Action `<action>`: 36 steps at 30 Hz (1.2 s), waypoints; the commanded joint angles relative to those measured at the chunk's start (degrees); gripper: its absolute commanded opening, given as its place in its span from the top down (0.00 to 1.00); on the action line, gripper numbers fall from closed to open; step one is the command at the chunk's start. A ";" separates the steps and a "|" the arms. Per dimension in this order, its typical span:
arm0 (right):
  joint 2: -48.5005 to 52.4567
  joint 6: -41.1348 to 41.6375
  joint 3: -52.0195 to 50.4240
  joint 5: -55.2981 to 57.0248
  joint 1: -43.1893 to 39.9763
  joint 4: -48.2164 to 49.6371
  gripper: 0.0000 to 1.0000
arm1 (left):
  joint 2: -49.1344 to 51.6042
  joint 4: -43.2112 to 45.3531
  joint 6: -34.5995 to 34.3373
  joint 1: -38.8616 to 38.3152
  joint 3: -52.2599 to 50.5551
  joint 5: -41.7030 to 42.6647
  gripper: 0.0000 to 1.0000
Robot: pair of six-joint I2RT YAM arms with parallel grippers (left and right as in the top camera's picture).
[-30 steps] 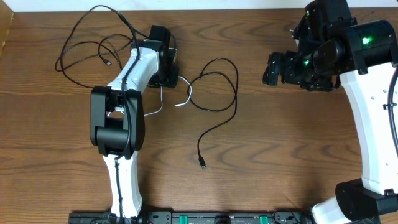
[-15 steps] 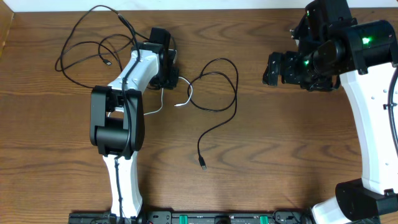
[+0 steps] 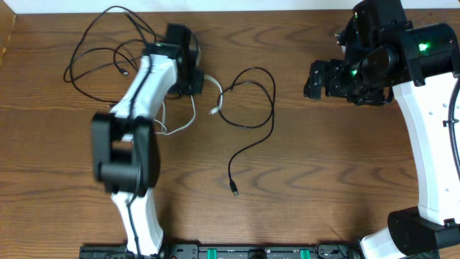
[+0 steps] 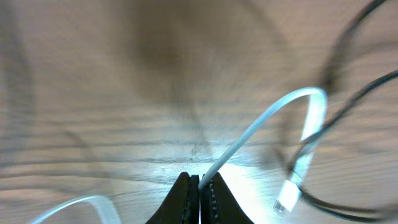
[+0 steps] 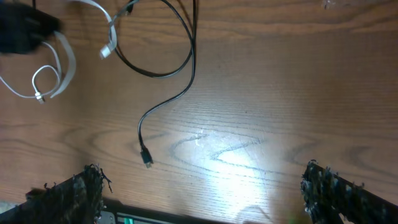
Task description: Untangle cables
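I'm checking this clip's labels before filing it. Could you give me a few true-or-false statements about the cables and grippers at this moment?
1. The left gripper is shut on the white cable. True.
2. The right gripper holds a black cable. False: it is open and empty, off to the right, away from every cable.
3. The middle black cable has a free plug lying on the table. True.
4. The other black cable lies along the near edge, by the arm bases. False: it is looped at the far left corner.
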 commanded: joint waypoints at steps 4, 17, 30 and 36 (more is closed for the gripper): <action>-0.57 -0.63 0.11 0.22 0.28 -0.04 0.01 | -20.41 1.44 -1.55 0.13 3.52 1.05 0.93; -0.57 -0.63 0.11 0.22 0.28 -0.04 0.01 | -30.77 2.12 -7.43 1.01 3.54 13.73 0.93; -0.57 -0.63 0.11 0.22 0.28 -0.02 0.01 | -35.17 -8.96 -27.17 14.62 2.10 -10.56 0.92; -0.57 -0.63 0.11 0.22 0.26 -0.02 0.01 | -31.82 -15.06 -28.35 14.88 0.74 -1.01 0.92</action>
